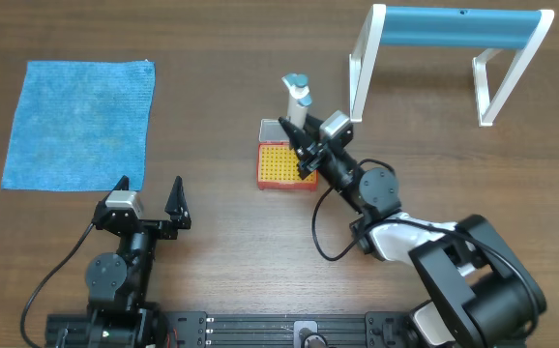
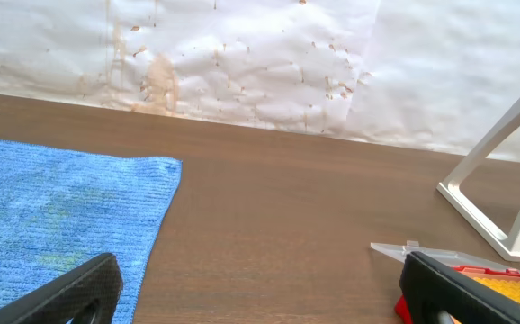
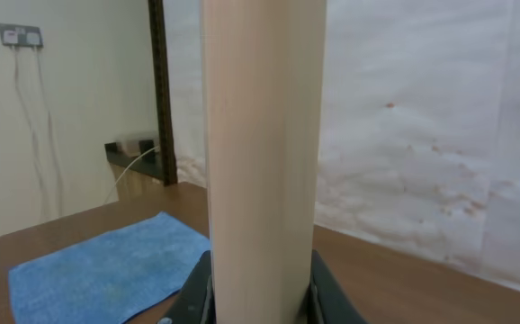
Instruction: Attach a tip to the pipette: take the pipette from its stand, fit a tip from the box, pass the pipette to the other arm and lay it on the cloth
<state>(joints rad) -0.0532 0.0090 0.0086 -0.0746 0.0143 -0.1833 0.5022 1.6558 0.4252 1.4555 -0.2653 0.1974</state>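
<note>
Right claw [image 1: 302, 135]: pinches the pipette [image 1: 297, 95], one finger pressed to each side of its pale body; in the top view it sits at the far edge of the tip box [image 1: 284, 166].
Left claw [image 1: 149, 193]: fingers spread wide with nothing between them, well above the bench [image 1: 231, 251] by the near right corner of the cloth [image 1: 76, 126].
Bench: brown wood, carrying everything.
Stand [image 1: 454, 27]: white frame with a blue top bar, far right; its left leg is near the pipette.
Cloth: blue, lying flat at the far left.
Tip box: red with a yellow rack, clear lid open, mid-bench.
Pipette: upright, blue cap on top, off the stand; the claw hides its lower end, so I cannot tell whether a tip is on it.
</note>
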